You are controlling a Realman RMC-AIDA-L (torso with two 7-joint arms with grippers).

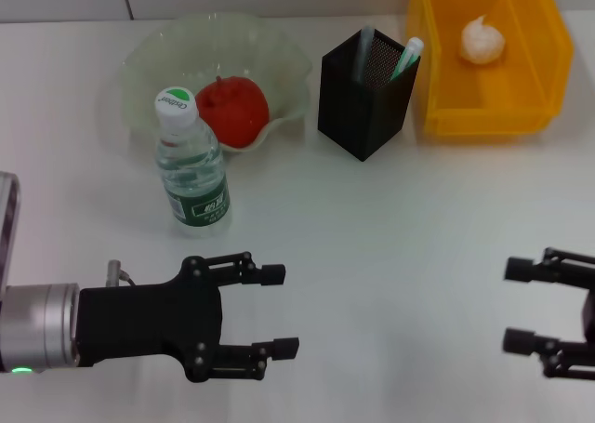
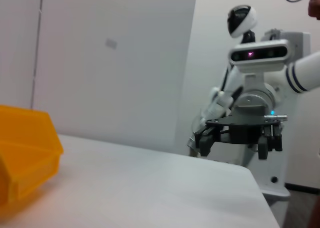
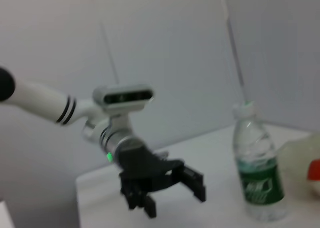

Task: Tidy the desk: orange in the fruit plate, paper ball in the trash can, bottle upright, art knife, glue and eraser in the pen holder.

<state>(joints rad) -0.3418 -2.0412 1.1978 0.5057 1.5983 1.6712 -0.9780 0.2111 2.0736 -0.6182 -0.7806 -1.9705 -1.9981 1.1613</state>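
The apple (image 1: 232, 112) lies in the pale-green fruit plate (image 1: 279, 56) at the back left. The bottle (image 1: 191, 167) stands upright in front of the plate, and also shows in the right wrist view (image 3: 257, 180). The paper ball (image 1: 482, 40) lies in the yellow trash can (image 1: 493, 107) at the back right. The black mesh pen holder (image 1: 363, 98) holds a grey stick (image 1: 363, 44) and a green stick (image 1: 407, 56). The eraser is hidden. My left gripper (image 1: 281, 311) is open and empty at the front left. My right gripper (image 1: 515, 305) is open and empty at the front right.
The white table (image 1: 390, 237) spreads between the two grippers and the containers. The left wrist view shows a corner of the trash can (image 2: 25, 158), the table's far edge and my right gripper (image 2: 232, 145). The right wrist view shows my left gripper (image 3: 167, 193).
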